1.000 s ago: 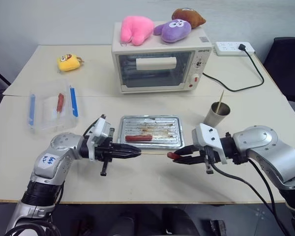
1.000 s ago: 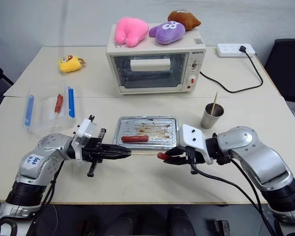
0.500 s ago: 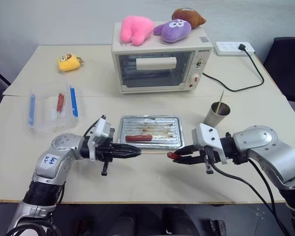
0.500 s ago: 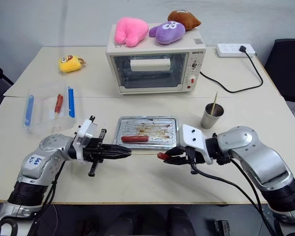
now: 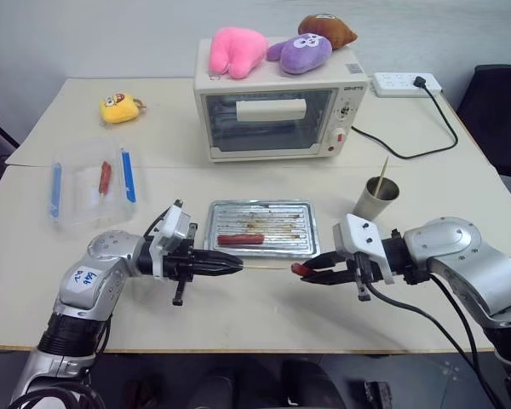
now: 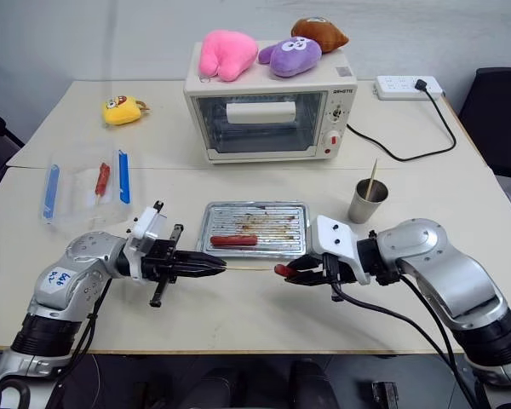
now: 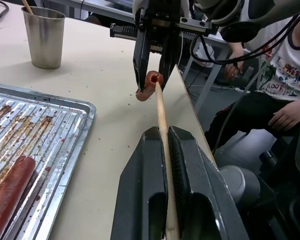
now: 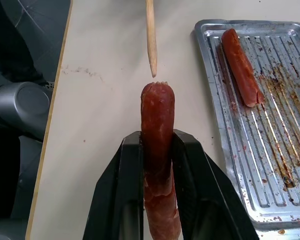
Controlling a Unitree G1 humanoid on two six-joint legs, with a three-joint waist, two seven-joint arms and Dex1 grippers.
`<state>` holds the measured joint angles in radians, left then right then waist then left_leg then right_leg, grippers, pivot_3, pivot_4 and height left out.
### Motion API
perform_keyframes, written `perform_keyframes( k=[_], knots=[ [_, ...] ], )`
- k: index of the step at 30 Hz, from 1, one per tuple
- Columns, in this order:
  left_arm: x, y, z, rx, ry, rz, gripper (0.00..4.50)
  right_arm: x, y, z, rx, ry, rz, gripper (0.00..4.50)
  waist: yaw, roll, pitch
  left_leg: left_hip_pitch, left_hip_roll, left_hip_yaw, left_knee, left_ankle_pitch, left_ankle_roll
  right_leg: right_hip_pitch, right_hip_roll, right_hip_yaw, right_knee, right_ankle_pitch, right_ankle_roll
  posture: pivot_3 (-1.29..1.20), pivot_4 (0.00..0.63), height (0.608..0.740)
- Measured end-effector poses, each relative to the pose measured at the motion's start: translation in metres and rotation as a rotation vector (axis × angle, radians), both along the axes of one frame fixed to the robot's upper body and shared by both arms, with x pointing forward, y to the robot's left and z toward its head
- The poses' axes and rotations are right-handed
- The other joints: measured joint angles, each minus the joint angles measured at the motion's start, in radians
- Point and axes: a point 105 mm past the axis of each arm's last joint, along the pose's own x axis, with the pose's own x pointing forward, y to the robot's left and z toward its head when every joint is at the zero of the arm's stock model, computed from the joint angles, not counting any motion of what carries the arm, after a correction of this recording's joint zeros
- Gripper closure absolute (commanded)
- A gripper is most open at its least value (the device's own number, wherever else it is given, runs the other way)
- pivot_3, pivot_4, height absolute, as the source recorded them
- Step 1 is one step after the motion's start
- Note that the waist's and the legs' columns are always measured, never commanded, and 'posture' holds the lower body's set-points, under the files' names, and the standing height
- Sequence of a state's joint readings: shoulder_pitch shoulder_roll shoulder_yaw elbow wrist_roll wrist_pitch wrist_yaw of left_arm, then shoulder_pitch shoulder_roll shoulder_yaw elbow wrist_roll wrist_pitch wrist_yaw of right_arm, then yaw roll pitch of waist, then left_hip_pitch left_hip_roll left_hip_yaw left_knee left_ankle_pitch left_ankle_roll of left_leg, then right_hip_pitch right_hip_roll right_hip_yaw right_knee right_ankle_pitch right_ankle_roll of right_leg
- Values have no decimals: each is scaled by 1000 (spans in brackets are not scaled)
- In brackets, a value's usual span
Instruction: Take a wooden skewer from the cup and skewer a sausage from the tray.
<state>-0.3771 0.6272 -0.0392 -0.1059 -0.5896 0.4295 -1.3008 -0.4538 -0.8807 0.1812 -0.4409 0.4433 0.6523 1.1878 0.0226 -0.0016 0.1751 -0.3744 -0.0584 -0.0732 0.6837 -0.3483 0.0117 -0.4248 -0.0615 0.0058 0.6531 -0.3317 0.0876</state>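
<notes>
The left gripper (image 5: 235, 267), with its two black fingers clenched on the very thin, pale tan wooden skewer (image 7: 161, 117), was held level above the beige tabletop (image 5: 264, 311) just in front of the flat rectangular silver metal baking tray (image 5: 300, 210), pointing toward the right gripper (image 5: 310, 272). The right gripper's black fingers were grasping a short, dark red-brown sausage (image 8: 158, 125) by its middle and rear, its rounded free end facing the skewer. The skewer's pointed tip was just short of that end; the right wrist view showed a narrow gap between them, so tip and sausage were apart. A second sausage of the same kind (image 5: 239, 239) lay lengthwise on the ridged, grease-marked bottom of the tray, near its front left part. The small plain silver-grey metal cup (image 5: 376, 198) stood upright to the right of the tray, behind the right arm, with another thin wooden stick (image 5: 381, 175) leaning out of it. Behind the tray stood a cream-coloured toaster oven (image 5: 272, 115) with a pink plush toy (image 5: 237, 49), a purple plush toy (image 5: 300, 51) and a brown plush toy (image 5: 327, 29) on top. To the left lay a clear plastic box with blue clips (image 5: 90, 189), and a small yellow plush toy (image 5: 121, 108) farther back.
</notes>
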Motion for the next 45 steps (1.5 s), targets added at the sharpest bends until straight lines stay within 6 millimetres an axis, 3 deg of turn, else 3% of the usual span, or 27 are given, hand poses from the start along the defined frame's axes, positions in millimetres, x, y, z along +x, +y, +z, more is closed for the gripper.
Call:
perform_keyframes(
  k=[45],
  knots=[
    [5, -6, -8, -7, -8, 12, 4500, 0, 1, -1, -5, 2, 1, 3692, 0, 0, 0, 0, 0, 0, 0, 0, 0, 0, 0, 0, 0, 0, 0, 0, 150, 740]
  ],
)
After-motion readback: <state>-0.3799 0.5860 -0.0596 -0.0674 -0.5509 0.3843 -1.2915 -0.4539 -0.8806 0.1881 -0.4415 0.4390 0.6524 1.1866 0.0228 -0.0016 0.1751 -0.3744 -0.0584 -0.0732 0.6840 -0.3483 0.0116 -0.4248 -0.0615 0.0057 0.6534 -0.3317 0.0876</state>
